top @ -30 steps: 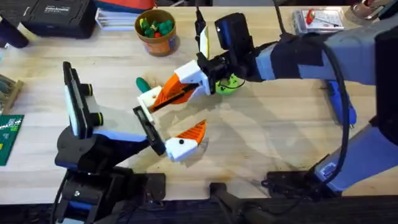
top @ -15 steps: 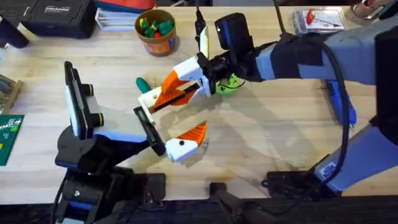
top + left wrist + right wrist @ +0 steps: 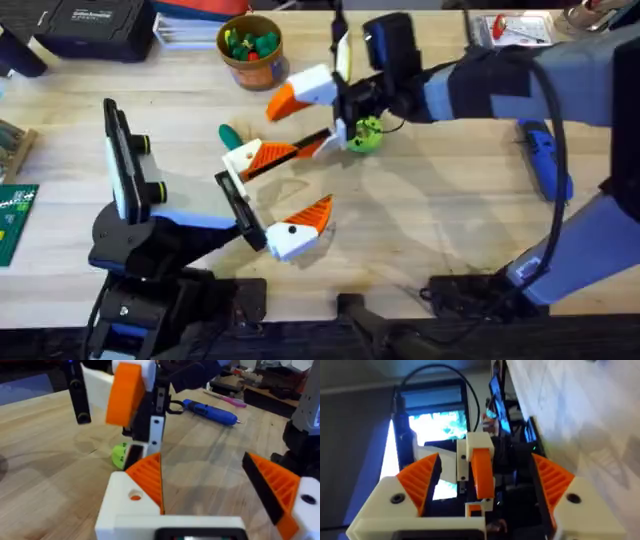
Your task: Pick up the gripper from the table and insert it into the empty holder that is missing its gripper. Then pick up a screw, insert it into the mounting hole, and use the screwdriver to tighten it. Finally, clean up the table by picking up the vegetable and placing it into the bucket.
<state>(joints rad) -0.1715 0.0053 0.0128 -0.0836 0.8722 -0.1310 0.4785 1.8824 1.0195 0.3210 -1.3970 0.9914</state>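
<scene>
Left gripper (image 3: 285, 195), white with orange ribbed pads: jaws spread wide, holding nothing. Lime-green round disc (image 3: 119, 455) sits just beyond them. Right gripper (image 3: 310, 115) above that, jaws parted. Blue pen-shaped screwdriver (image 3: 210, 411) lies farther off on light wooden table (image 3: 430, 230).

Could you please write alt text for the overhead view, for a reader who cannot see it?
The right gripper reaches across the table beside the lime-green disc, fingers open. The left gripper sits open below it; the bucket stands behind.

2 grippers (image 3: 285, 185), 1 bucket (image 3: 250, 50), 1 screwdriver (image 3: 545, 165)
</scene>
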